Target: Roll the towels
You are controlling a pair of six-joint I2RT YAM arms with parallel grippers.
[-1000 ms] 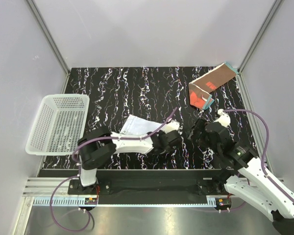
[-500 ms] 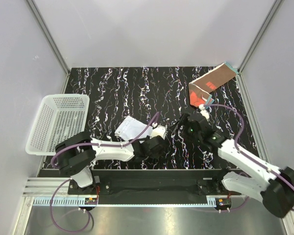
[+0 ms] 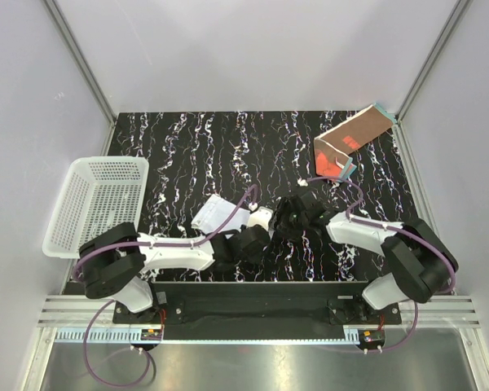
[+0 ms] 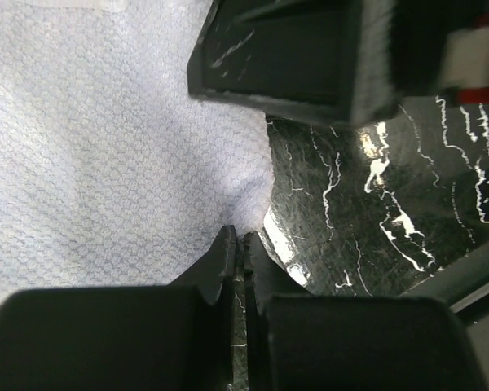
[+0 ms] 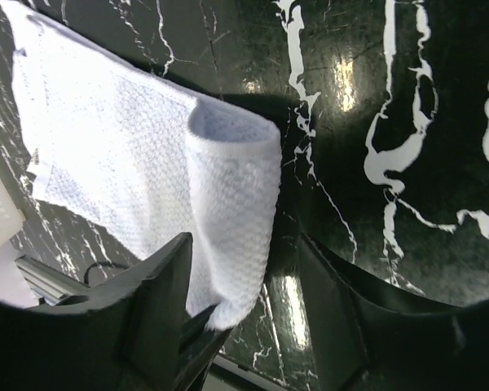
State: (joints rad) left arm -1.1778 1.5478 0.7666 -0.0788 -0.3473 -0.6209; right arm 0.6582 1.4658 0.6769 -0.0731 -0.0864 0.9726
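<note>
While left gripper (image 4: 238,238) pinches white towel (image 4: 106,147) edge on worktop (image 4: 367,212), right gripper (image 5: 244,248) spread, straddling its folded end; brown towel (image 3: 350,142) well apart.

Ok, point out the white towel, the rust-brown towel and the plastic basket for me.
white towel (image 3: 213,213): top view, on its flat middle.
rust-brown towel (image 3: 357,130): top view, on the brown upper face.
white perforated basket (image 3: 98,208): top view, on the bare mesh floor.

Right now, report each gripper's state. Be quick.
Left gripper: shut, pinching the edge of the white towel.
Right gripper: open, straddling the same towel's folded-over edge, not clamped on it.
</note>
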